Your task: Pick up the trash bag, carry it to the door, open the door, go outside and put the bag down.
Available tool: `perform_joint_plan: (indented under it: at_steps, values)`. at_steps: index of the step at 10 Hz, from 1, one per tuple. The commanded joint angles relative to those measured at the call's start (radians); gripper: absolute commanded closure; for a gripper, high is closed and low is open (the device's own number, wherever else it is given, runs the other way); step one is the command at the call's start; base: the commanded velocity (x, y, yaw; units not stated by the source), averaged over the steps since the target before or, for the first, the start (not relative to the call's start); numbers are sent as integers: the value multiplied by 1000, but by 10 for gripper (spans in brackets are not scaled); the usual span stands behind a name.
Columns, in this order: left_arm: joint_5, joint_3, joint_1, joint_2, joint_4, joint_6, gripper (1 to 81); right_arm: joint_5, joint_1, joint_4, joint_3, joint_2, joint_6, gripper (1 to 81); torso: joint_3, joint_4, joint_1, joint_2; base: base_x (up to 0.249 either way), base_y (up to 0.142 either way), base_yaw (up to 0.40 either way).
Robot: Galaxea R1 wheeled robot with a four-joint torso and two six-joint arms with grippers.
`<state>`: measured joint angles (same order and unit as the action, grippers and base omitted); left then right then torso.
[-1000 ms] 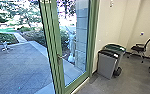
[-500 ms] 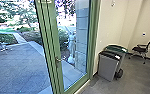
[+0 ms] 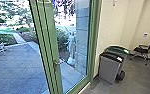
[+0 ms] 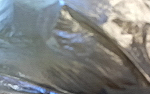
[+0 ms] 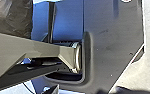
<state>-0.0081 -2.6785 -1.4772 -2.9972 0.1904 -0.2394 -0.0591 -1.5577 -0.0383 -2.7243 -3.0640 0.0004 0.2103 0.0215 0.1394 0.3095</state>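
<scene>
Crumpled, shiny grey-brown plastic of the trash bag [image 4: 91,60] spreads large and close across the left wrist view. Part of the dark trash bag [image 5: 11,16] also shows in the right wrist view, beyond the robot's jointed bar. Ahead in the head view stands the green-framed glass door [image 3: 49,45], with a metal handle [image 3: 56,63] on its upright. I cannot tell whether the door is latched. Paving lies beyond the glass.
Two bins, a grey one [image 3: 109,70] and a green-lidded one [image 3: 117,48], stand right of the door by the wall. Farther right is a black office chair [image 3: 143,50]. Outside are a pale statue [image 3: 71,48], bushes and the paved yard [image 3: 16,67].
The head camera has moved a little. The door's upright and handle now show farther left, and the bins show slightly lower and farther right.
</scene>
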Motion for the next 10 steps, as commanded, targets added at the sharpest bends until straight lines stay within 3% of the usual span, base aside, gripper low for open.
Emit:
perform_joint_plan:
  at_steps: [1, 10]
  values:
    - [54, 2, 45, 0, -9, -11, 811, -61, 35, 9, 3, -9, -3, 10, 0, 0, 0, 0, 169, 0, 0]
    - [54, 2, 44, 1, -9, -11, 811, -61, 35, 9, 3, -8, -2, 10, 0, 0, 0, 0, 169, -9, 0]
